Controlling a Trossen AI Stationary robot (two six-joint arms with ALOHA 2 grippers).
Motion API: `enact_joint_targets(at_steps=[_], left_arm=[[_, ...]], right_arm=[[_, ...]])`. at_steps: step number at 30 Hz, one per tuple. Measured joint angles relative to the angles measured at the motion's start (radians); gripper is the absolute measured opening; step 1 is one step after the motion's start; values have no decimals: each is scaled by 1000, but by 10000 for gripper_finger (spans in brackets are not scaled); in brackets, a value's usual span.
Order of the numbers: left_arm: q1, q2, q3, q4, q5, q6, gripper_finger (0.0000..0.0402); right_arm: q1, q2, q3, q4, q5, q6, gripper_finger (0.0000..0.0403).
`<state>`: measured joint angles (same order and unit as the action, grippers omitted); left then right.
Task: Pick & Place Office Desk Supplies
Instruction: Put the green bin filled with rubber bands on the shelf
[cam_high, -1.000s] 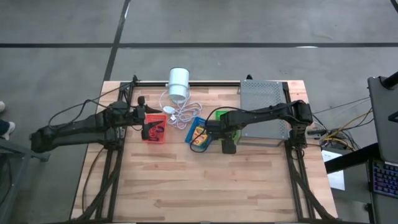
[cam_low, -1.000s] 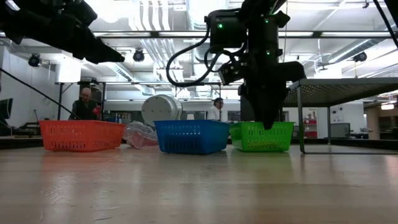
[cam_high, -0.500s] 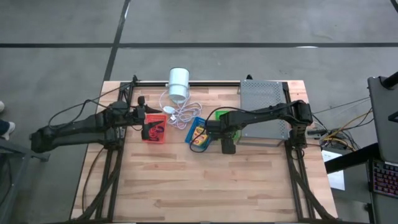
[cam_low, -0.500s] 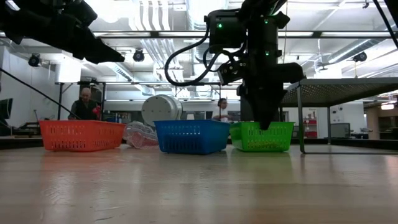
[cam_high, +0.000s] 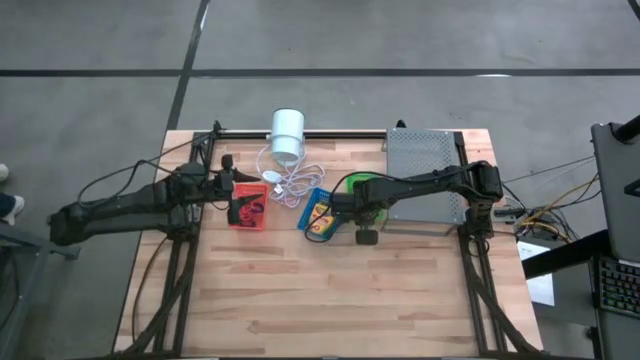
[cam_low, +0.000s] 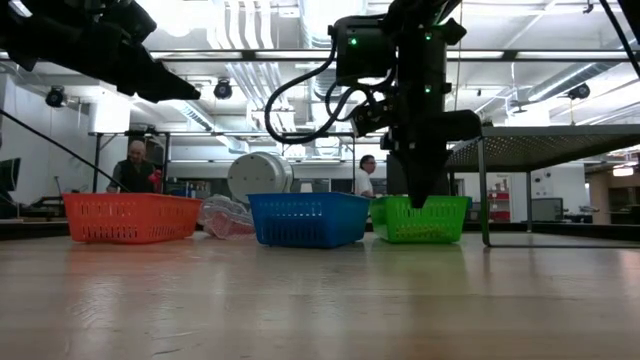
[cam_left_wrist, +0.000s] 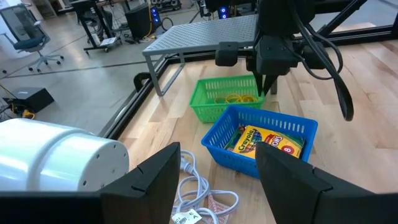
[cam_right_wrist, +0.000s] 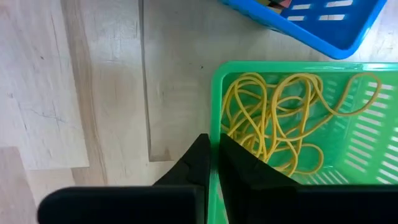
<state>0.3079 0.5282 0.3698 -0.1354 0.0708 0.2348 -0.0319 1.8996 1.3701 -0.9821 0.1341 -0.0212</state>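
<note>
Pinching green basket (cam_right_wrist: 292, 124) rim, right gripper (cam_right_wrist: 211, 163) clenched, yellow bands (cam_right_wrist: 280, 124) inside

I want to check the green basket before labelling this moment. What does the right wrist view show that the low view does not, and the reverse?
Only the right wrist view shows the yellow rubber bands lying inside the green basket, and the right gripper shut on its rim, one finger inside and one outside.

Only the low view shows the red-orange basket, the white cylinder and people in the room behind.

Both show the green basket, a blue basket beside it, and the right gripper at the green basket's edge.
</note>
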Motion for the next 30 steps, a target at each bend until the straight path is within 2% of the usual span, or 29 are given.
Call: enact_joint_targets(at_steps=[6, 14, 30], left_arm=[[0, 0, 0, 0, 0, 0, 213], [0, 0, 0, 0, 0, 0, 212], [0, 0, 0, 0, 0, 0, 212]], right_arm=[[1, -2, 0, -1, 3, 3, 15], [0, -14, 31, -27, 80, -3, 14], [0, -15, 199, -172, 267, -32, 13]])
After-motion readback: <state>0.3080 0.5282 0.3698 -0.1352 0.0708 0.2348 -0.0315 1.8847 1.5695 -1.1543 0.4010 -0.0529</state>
